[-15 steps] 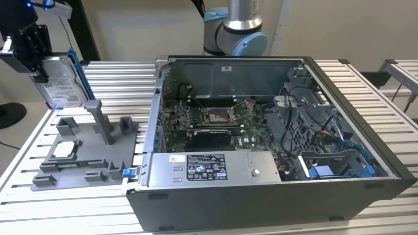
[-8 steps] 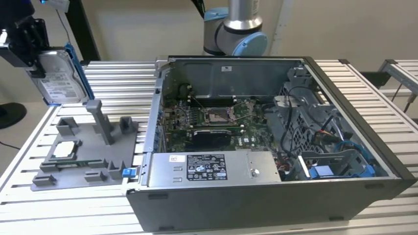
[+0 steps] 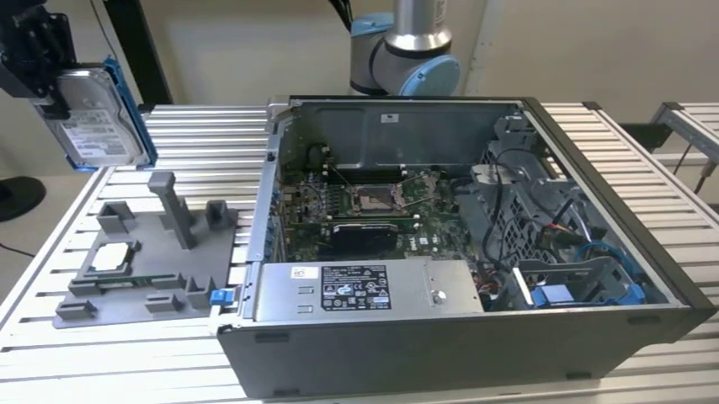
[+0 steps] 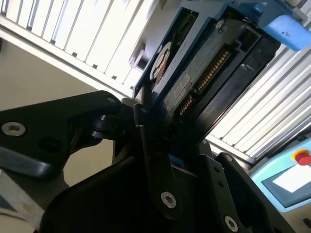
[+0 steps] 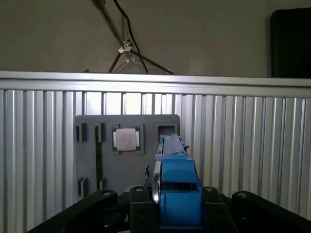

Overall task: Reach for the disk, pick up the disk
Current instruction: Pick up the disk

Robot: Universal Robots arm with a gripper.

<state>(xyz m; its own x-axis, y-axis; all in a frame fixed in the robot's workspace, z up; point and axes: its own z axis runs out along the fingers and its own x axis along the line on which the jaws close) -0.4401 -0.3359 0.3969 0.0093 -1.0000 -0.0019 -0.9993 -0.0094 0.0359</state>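
The disk (image 3: 96,118) is a silver hard drive with a white label in a blue bracket. It hangs upright in the air at the exterior view's upper left, above the grey fixture (image 3: 146,269). My black gripper (image 3: 56,101) is shut on its top edge. In the second wrist view the disk (image 4: 194,73) runs away from the fingers (image 4: 146,131) clamped on it, with its connector edge showing. The first wrist view shows the disk (image 5: 177,194) edge-on, blue bracket forward, between the gripper's black links (image 5: 170,216).
An open computer case (image 3: 450,353) fills the middle of the slatted metal table (image 3: 629,168), with a long grey box (image 3: 359,290) along its near side. The grey fixture holds a small square chip (image 3: 113,257) and upright posts (image 3: 168,202). The arm's base (image 3: 405,59) stands behind the case.
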